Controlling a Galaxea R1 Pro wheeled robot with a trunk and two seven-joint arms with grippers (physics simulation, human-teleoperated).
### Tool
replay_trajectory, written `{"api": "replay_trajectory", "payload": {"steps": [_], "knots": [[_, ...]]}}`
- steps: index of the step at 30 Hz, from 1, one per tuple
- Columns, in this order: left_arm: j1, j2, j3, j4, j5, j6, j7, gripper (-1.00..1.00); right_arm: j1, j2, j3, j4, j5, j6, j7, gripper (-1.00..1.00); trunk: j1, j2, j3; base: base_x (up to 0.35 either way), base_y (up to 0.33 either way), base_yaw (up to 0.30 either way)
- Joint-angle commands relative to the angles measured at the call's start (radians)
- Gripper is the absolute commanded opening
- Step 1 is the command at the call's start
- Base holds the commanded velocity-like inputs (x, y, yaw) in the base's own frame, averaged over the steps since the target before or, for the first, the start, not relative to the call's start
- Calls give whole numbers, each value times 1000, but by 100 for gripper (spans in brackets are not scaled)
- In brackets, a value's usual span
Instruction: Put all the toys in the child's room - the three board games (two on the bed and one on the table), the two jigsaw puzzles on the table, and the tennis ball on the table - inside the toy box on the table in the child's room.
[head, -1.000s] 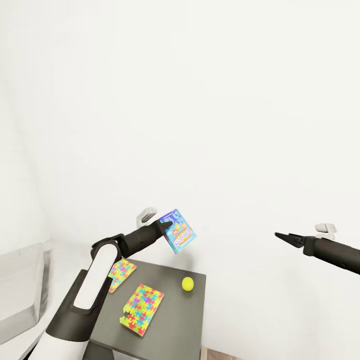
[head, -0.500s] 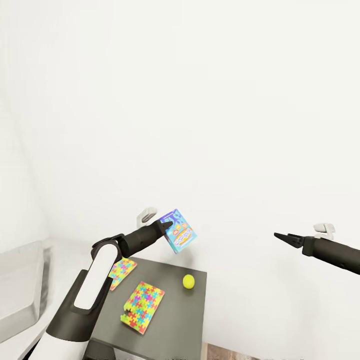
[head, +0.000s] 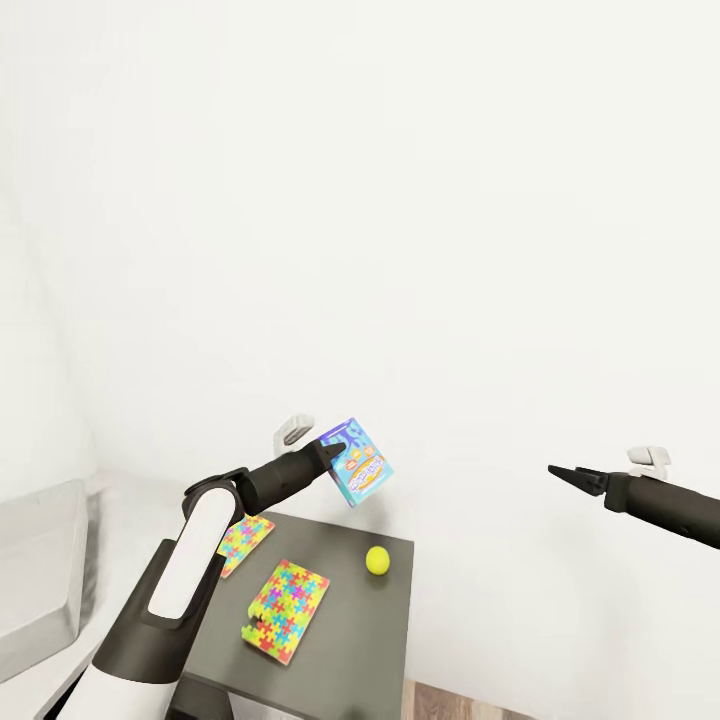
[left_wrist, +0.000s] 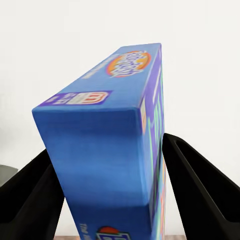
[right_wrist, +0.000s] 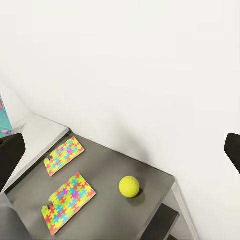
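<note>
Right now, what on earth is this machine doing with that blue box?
The robot's left hand is shut on a small blue board game, holding it in the air above a dark grey desk. On that desk lie two jigsaw puzzles, one nearer and one farther, and a tennis ball. The right hand is held out to the side with nothing in it. A pale grey toy box sits to the left, with nothing of its inside showing.

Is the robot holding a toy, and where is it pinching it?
The left gripper pinches the blue board game by its flat faces, near one end. The right gripper holds nothing.
</note>
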Motion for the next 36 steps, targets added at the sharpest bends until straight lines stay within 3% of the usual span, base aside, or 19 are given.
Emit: {"api": "replay_trajectory", "payload": {"steps": [1, 12, 36], "knots": [[0, 0, 0, -1, 11, 2, 10, -100, 0, 0, -1, 0, -6, 7, 0, 100, 0, -1, -1, 0, 0, 19], [0, -1, -1, -1, 11, 2, 10, -100, -1, 0, 1, 0, -4, 9, -15, 100, 0, -1, 0, 0, 0, 157], [0, -2, -3, -1, 11, 2, 10, -100, -1, 1, 3, 0, -3, 9, -60, 100, 0, -1, -6, 0, 0, 282]]}}
